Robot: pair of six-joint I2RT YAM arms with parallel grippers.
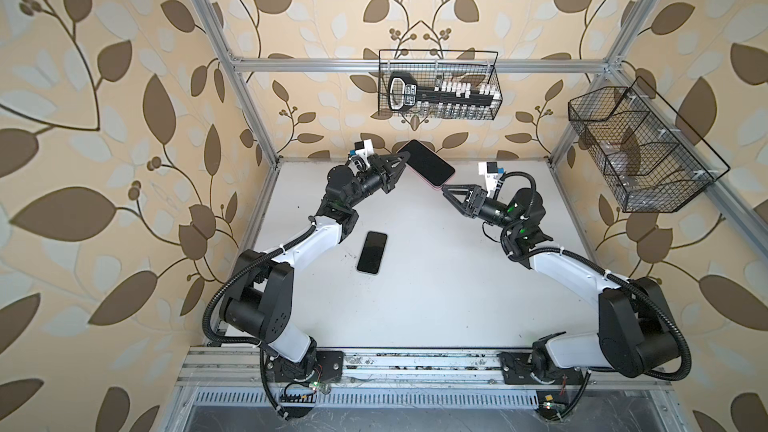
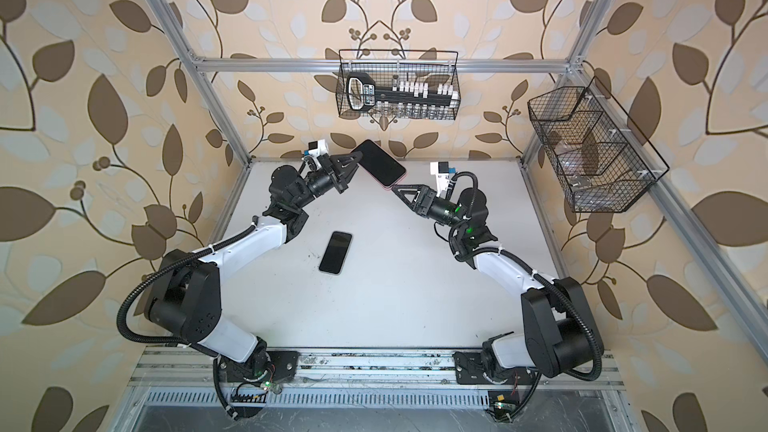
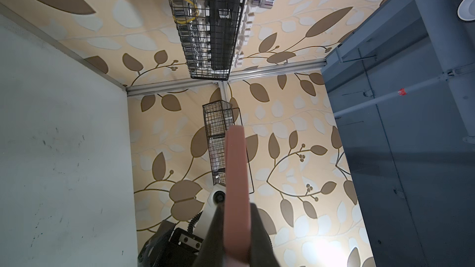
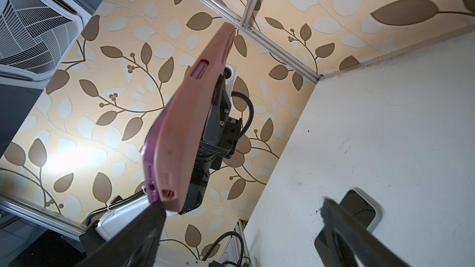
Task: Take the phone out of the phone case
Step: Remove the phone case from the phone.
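Right gripper (image 4: 241, 205) gapes wide. The case (image 4: 180, 114), phone (image 4: 150, 165) inside, meets one fingertip (image 4: 154, 217); a spare phone (image 4: 359, 209) lies on the table (image 4: 385, 124) beyond the other.

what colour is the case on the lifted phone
The case is salmon pink, clearest in the right wrist view.

Both top views look steeply down from high above, sharing the whole counter (image 1: 415, 292). Each wrist view looks out close along its arm's end; both catch the phone case (image 3: 236, 188) from opposite ends.
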